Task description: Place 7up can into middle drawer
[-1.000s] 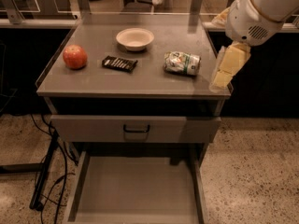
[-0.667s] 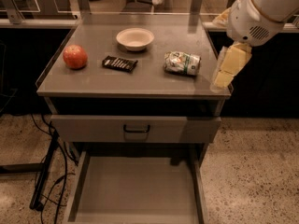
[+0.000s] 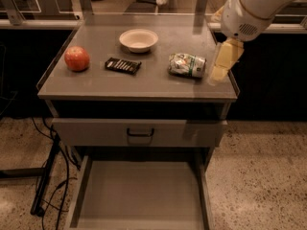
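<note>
The 7up can (image 3: 187, 64), crumpled, green, white and silvery, lies on its side on the right part of the cabinet top (image 3: 96, 83). My gripper (image 3: 218, 74) hangs from the white arm at the top right. It points down over the cabinet's right edge, just right of the can and apart from it, holding nothing. The middle drawer (image 3: 141, 190) is pulled out below, showing a bare grey floor and low side walls.
On the cabinet top are a red apple (image 3: 76, 58) at the left, a dark flat snack bar (image 3: 123, 65) and a white bowl (image 3: 138, 39). A shut drawer front with a black handle (image 3: 139, 132) sits above the open drawer. Cables (image 3: 48, 176) trail on the floor at the left.
My gripper has shifted slightly left, closer to the can. Nothing else has moved.
</note>
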